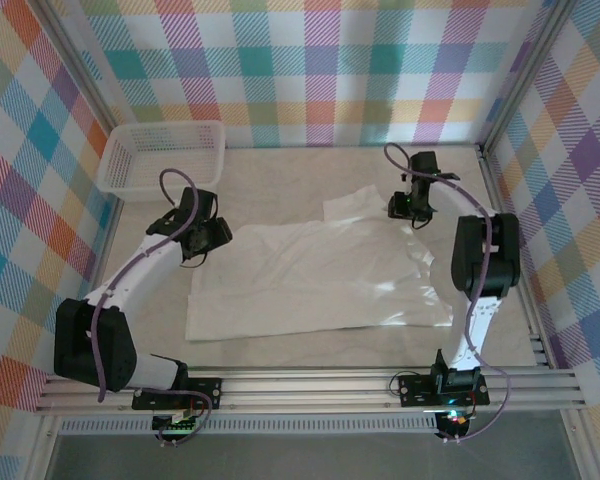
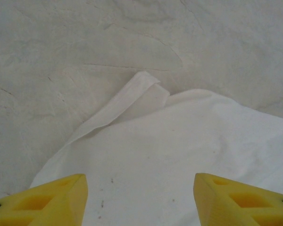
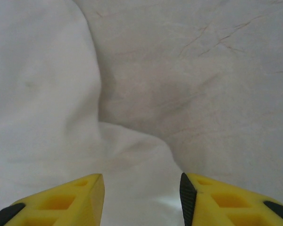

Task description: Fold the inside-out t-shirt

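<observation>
My left gripper [image 2: 139, 186] and right gripper [image 3: 141, 183] stand parted, empty, over the white t-shirt [image 1: 320, 275]. I see it spread on a mottled beige tabletop [image 1: 280, 170] inside pastel plaid walls [image 1: 310, 70].

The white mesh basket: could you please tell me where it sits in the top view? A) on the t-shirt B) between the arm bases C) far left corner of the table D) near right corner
C: the basket stands in the far left corner, apart from the t-shirt spread mid-table.
</observation>
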